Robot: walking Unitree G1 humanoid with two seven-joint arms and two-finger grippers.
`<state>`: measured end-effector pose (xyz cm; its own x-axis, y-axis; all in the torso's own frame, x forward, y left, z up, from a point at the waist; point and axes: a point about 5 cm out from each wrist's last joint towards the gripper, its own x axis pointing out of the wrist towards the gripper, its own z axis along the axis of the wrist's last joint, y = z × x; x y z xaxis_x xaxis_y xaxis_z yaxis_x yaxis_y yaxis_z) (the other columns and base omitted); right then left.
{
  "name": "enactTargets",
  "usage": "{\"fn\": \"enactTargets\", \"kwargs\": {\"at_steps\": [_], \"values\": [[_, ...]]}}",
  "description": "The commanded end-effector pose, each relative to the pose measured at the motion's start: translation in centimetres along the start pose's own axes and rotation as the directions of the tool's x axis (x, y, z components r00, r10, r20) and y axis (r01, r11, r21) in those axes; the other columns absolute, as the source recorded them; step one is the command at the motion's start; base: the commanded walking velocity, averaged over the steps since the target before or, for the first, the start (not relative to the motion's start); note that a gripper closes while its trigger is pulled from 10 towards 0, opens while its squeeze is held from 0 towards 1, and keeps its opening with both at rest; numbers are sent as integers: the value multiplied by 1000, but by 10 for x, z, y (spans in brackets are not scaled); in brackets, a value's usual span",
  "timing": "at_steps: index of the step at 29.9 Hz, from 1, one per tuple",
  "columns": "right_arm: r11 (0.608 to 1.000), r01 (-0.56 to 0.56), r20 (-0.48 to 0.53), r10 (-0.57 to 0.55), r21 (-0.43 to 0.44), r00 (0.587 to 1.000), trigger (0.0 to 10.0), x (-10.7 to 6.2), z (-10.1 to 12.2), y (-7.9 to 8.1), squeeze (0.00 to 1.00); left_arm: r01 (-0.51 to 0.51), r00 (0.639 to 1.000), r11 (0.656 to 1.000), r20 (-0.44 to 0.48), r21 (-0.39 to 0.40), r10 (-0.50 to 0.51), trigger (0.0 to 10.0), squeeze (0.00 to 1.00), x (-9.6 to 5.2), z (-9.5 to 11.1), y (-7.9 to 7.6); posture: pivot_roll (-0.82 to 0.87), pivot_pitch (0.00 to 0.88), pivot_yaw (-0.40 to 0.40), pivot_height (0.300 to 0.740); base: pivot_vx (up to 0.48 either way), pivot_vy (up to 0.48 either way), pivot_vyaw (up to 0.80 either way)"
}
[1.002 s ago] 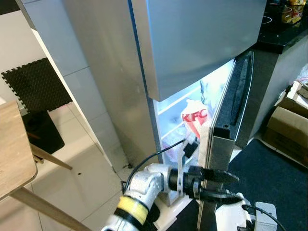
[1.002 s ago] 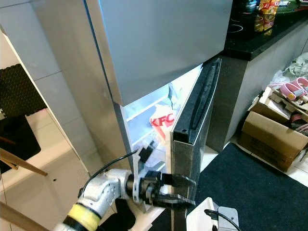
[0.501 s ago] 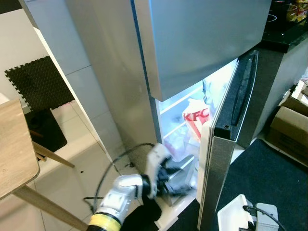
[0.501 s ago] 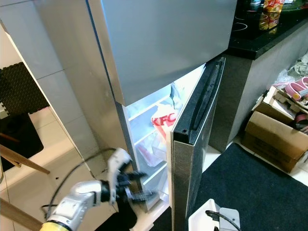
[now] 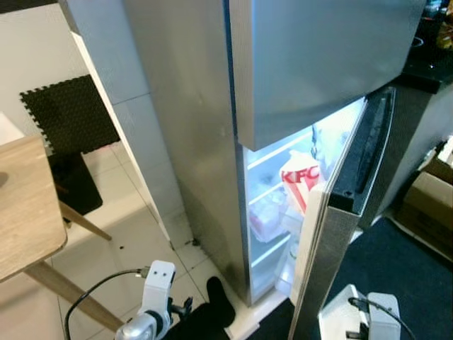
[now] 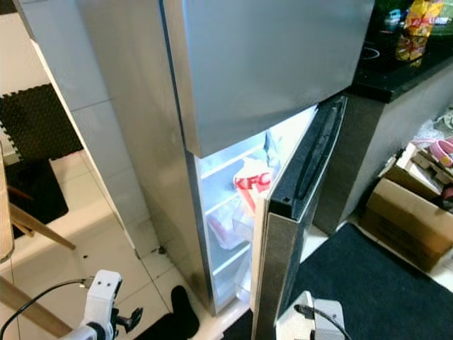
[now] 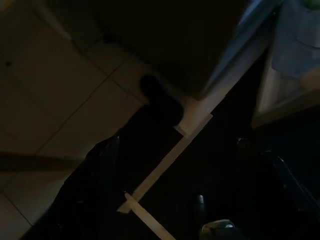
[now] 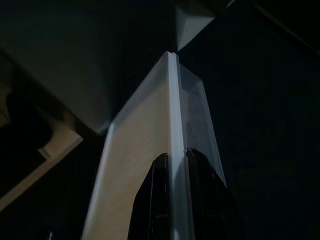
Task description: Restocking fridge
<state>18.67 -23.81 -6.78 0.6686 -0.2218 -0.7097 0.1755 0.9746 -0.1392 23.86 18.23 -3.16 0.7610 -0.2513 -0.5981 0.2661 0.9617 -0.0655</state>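
Tall brushed-silver fridge (image 5: 212,142) straight ahead, with the upper door (image 5: 318,64) closed and the lower door (image 5: 333,234) swung partly out to the right. Lit white interior behind the gap. On the shelves inside, a white paper bag with red KFC lettering (image 5: 301,180), upright and close to the opening; just beside and below it, a pale pinkish wrapped packet (image 5: 267,218).

Right tool (image 8: 177,200) pinching the thin edge of a pale, translucent flat plastic piece (image 8: 150,165), black fingers (image 8: 155,200) pressed against it from both sides; kind of item not clear. Seen from the head, a white shape (image 5: 343,315) with a black cable, low at the foot of the open lower door, outside the fridge.

Left arm (image 5: 152,312) hanging low to the left of the fridge, above the pale floor tiles (image 5: 134,234). Left tool (image 6: 129,319) too dark and too small to judge: cannot tell whether spread or pressed together.

Black rounded object (image 5: 216,304) on the floor by the fridge's base. Light wooden desk (image 5: 28,205) at the far left, with a black foam mat (image 5: 67,117) against the wall behind it. Dark blue rug (image 6: 382,276) to the right, and a brown cardboard box (image 6: 400,219) beyond it. Black countertop (image 6: 382,74) beside the fridge, carrying yellow snack packets (image 6: 417,25).
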Motion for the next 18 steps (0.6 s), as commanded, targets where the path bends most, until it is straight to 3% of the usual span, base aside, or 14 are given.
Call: {"fn": "enactTargets", "kwargs": {"at_steps": [1,5,10,18], "values": [[1000,0,-4,0,8,1000,10000,0,-1,1,0,41,999,999,12,29,-41,10000,0,5,4,-14,-78,30,48,740,0,0,-781],[1000,13,-1,-13,19,1000,10000,-1,-2,-2,0,81,995,995,61,51,-84,10000,0,15,16,-32,-88,26,64,740,0,0,-781],[999,20,-6,-20,27,1000,10000,-2,-6,-3,0,89,989,993,107,80,-97,10000,0,20,24,-39,-94,25,75,740,0,0,-781],[999,26,-20,-25,48,999,10000,-5,-13,-2,0,0,990,997,143,81,-12,10000,0,21,28,-32,-103,31,91,740,0,0,-781]]}}
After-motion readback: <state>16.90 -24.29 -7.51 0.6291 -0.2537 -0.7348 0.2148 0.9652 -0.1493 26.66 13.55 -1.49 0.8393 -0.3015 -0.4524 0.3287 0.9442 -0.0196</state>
